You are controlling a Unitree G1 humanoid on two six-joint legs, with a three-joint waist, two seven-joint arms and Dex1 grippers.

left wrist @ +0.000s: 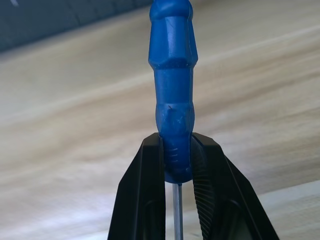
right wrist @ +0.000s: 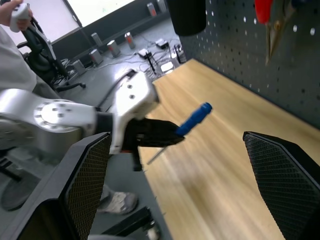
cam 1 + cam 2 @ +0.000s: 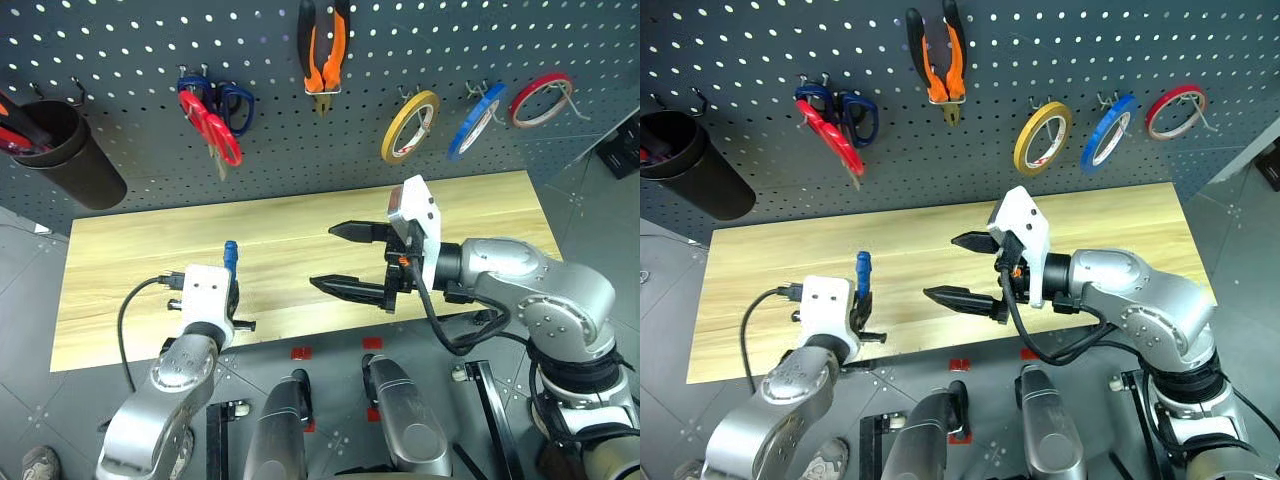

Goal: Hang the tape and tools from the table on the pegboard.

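Hung on pegboard (image 3: 120, 80): tape (image 3: 410, 126), scissors (image 3: 210, 125), pliers (image 3: 323, 50). Outstanding: screwdriver (image 3: 230, 258), clenched in left gripper (image 3: 232, 300), above the table (image 3: 480, 215). Right gripper (image 3: 345, 260) spread wide, nothing grasped.

Light wood-plank table (image 3: 480, 215), glossy blue plastic screwdriver (image 1: 172, 100)

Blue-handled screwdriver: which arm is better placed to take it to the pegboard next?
Left, probably. The left gripper is already shut on the blue-handled screwdriver above the table, while the right gripper hangs open, holding nothing, below the pegboard.
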